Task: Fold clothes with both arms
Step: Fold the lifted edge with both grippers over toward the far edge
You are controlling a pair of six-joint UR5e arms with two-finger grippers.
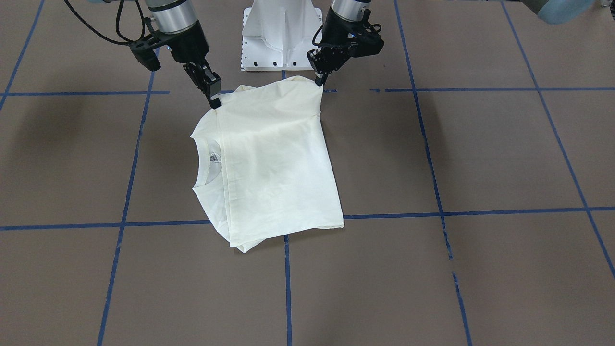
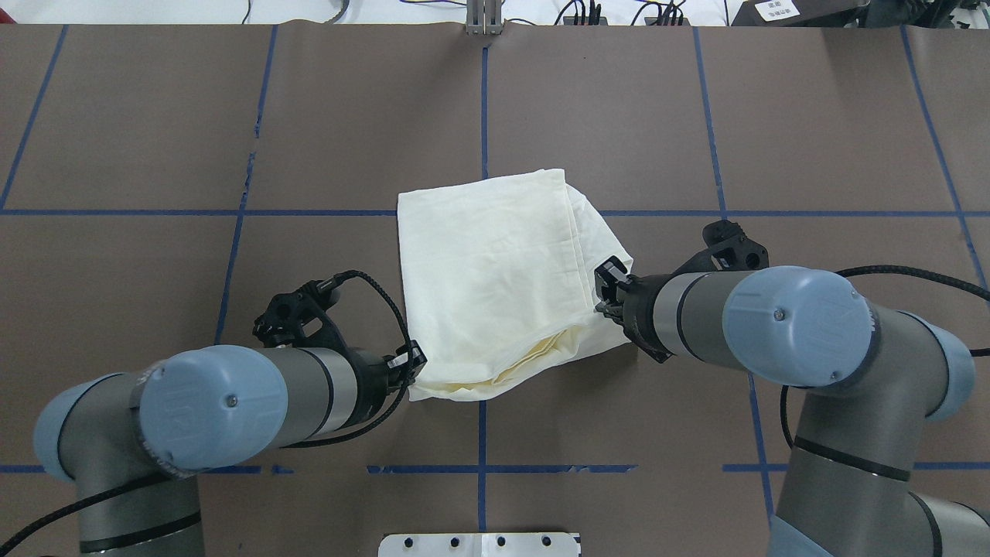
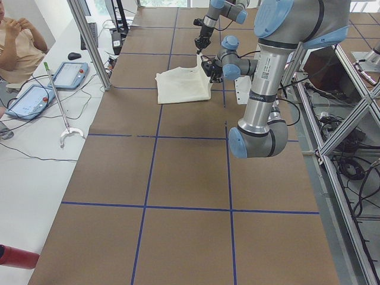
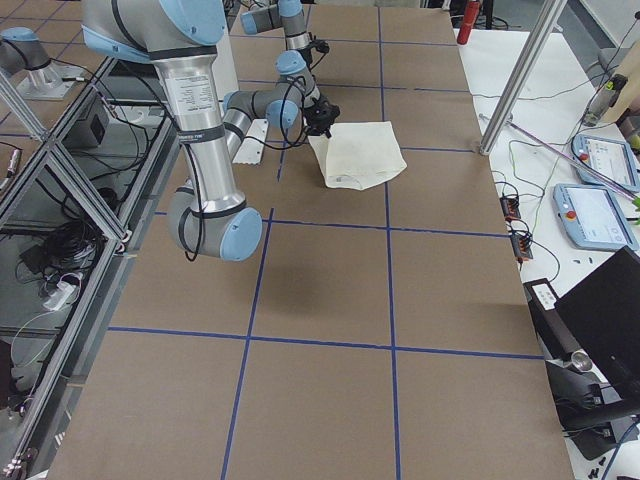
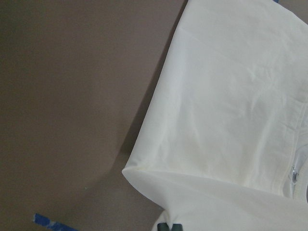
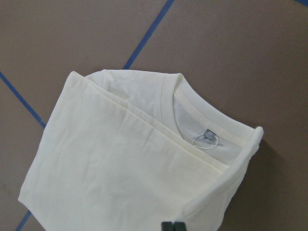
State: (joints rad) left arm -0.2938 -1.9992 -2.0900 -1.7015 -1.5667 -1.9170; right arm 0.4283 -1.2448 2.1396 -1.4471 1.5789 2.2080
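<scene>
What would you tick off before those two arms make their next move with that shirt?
1. Left gripper pinching one near corner of the T-shirt: ok.
2. Right gripper pinching the other near corner: ok.
3. Shirt's far edge lying flat on the table: ok.
4. Shirt already folded over, collar showing at the right gripper's side: ok.
5. How many fabric layers each gripper holds: cannot tell.

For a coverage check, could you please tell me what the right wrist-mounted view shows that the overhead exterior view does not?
Only the wrist view shows the collar and neck label. Only the overhead shows the left arm and right arm reaching near corners of the T-shirt. Both show it folded, cream, on the brown table with blue tape lines.
</scene>
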